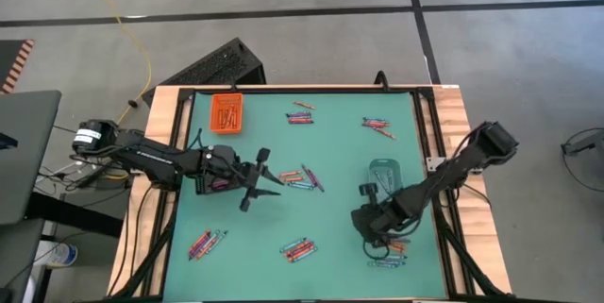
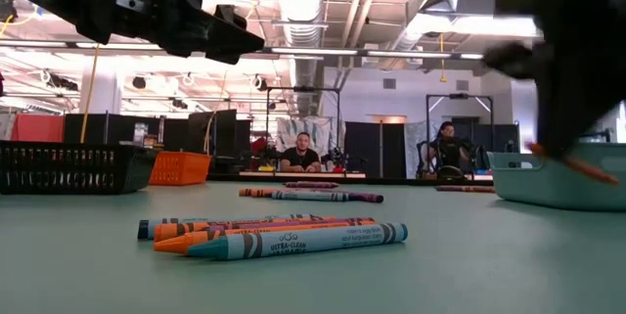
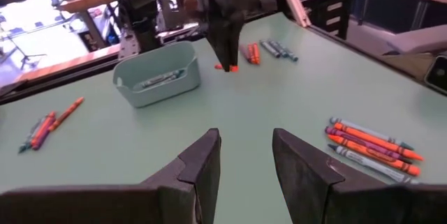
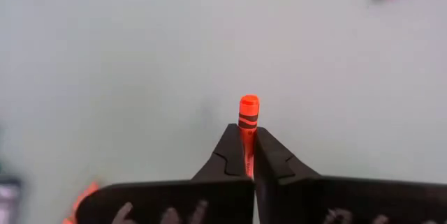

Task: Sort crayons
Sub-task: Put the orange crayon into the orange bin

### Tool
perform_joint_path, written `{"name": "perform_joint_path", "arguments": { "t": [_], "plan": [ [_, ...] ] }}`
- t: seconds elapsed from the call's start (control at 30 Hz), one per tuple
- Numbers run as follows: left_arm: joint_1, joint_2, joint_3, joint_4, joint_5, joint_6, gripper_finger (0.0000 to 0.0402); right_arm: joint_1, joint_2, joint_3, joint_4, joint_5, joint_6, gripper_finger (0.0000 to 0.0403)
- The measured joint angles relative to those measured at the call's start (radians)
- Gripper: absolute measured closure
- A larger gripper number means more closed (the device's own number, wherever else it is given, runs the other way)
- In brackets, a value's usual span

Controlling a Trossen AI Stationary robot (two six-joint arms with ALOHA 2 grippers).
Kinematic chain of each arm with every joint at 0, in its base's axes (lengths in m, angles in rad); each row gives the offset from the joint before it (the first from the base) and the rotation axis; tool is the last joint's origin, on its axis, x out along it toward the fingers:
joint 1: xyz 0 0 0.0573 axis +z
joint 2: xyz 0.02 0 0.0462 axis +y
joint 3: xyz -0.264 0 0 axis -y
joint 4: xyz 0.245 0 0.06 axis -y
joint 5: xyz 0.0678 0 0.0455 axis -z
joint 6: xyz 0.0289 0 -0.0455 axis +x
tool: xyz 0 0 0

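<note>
Crayons lie in small groups on the green table: near the far edge (image 1: 300, 114), at the far right (image 1: 377, 126), in the middle (image 1: 304, 178), near left (image 1: 206, 243), near middle (image 1: 298, 248) and near right (image 1: 389, 254). My right gripper (image 4: 248, 158) hangs above that near-right group, beside the teal tray (image 1: 385, 173), shut on an orange crayon (image 4: 248, 112). My left gripper (image 3: 244, 161) hovers open over the table's left middle (image 1: 257, 184) and holds nothing. The orange tray (image 1: 226, 111) at the far left holds orange crayons. My right gripper pinches the orange crayon between its two fingers. One flat end (image 4: 248, 104) sticks out past the fingertips, along the fingers. The fingers slant down from above (image 3: 225, 42). The crayon (image 2: 577, 165) is tilted and appears clear of the table.
A black tray (image 2: 68, 165) stands at the left side of the mat, under my left arm. The teal tray (image 3: 157, 74) holds a few bluish crayons. People sit in the room beyond the far edge (image 2: 303, 153). Raised rails (image 1: 427, 152) border the mat.
</note>
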Motion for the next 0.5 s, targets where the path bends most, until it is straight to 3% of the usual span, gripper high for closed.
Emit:
{"name": "perform_joint_path", "arguments": {
  "t": [0.13, 0.27, 0.5],
  "plan": [
    [0.000, 0.000, 0.000, 0.026, 0.005, -0.017, 0.0280, -0.005, -0.069, 0.002, 0.200, 0.116, -0.116, 0.0400],
    [0.000, 0.000, 0.000, 0.060, 0.026, -0.034, 0.0280, -0.035, -0.081, 0.002, 0.461, 0.127, -0.268, 0.0400],
    [-0.001, 0.000, 0.000, 0.079, 0.263, -0.016, 0.0280, -0.147, 0.007, 0.002, 0.808, 0.108, -0.361, 0.0401]
  ]
}}
